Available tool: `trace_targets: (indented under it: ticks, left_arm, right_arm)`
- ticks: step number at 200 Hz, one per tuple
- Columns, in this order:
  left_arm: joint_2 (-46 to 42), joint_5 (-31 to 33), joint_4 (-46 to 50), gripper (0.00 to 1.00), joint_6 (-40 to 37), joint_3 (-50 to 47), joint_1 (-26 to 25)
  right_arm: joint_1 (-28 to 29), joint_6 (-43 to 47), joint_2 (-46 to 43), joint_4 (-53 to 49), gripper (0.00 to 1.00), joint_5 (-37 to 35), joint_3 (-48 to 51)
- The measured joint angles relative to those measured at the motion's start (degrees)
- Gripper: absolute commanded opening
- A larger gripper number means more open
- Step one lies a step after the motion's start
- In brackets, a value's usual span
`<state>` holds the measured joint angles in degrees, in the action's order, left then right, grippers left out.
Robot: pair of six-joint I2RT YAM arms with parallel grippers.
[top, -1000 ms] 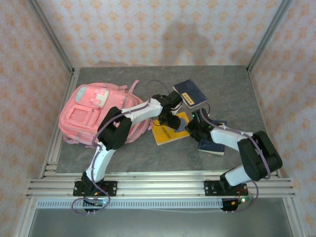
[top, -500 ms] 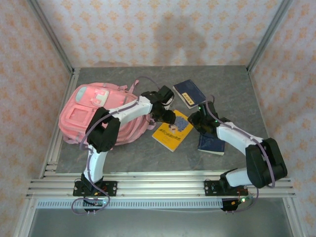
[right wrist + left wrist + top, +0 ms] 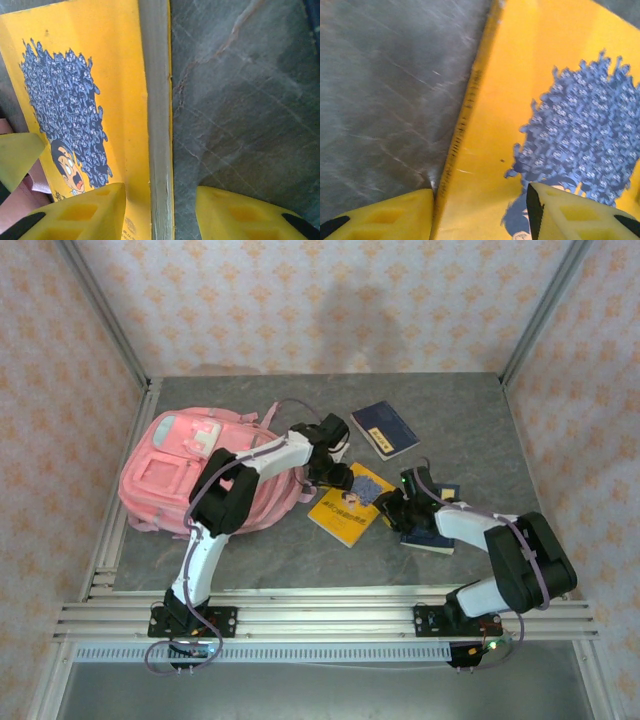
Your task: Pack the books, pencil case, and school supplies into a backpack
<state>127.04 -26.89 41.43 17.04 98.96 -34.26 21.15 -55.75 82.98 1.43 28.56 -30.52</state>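
The yellow book with a blue cartoon cover lies flat on the table, right of the pink backpack. My left gripper is down at the book's far-left side. In the left wrist view it stands open astride the spine, one finger over the table and one over the yellow cover. My right gripper is at the book's right side. It is open too, straddling the page edge without clamping it.
A navy book with a yellow label lies at the back of the table. Another navy book lies partly under my right arm. Metal frame rails run along the table's near edge.
My right gripper has opened and, after lifting back, come down at the yellow book's right edge. The left gripper shifted toward the book's left side. The book turned slightly.
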Motion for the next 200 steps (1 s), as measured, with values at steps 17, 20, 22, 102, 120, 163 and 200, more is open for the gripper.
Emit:
trace_targets:
  ticks: [17,20,22,102,120,163,200]
  left_arm:
    - [0.57,-2.16,0.0,0.51,-0.52,0.02,-0.28]
    - [0.63,-2.27,0.0,0.51,-0.52,0.02,-0.37]
    - [0.63,-2.43,0.0,0.51,-0.59,0.04,-0.33]
    - [0.72,-12.92,-3.08,0.51,2.64,-1.84,2.4]
    - [0.17,-16.0,-5.38,0.51,4.28,-3.65,3.43]
    - [-2.71,-17.84,-9.73,0.46,8.04,-7.65,4.11]
    - [-7.34,-22.82,-15.56,0.42,13.2,-11.82,3.96]
  right_arm:
    - [-0.22,-0.26,0.31,0.11,0.4,0.31,0.0]
    - [-0.24,-0.28,0.35,0.11,0.4,0.39,0.0]
    - [-0.26,-0.31,0.35,0.11,0.4,0.42,0.0]
    - [-0.72,1.36,1.2,-2.29,0.4,1.03,-1.53]
    - [-1.16,1.33,1.44,-2.21,0.4,1.95,-1.53]
    - [-1.88,1.07,1.66,-1.62,0.4,3.39,-1.27]
    - [-2.19,1.09,1.66,-1.05,0.4,3.87,-0.92]
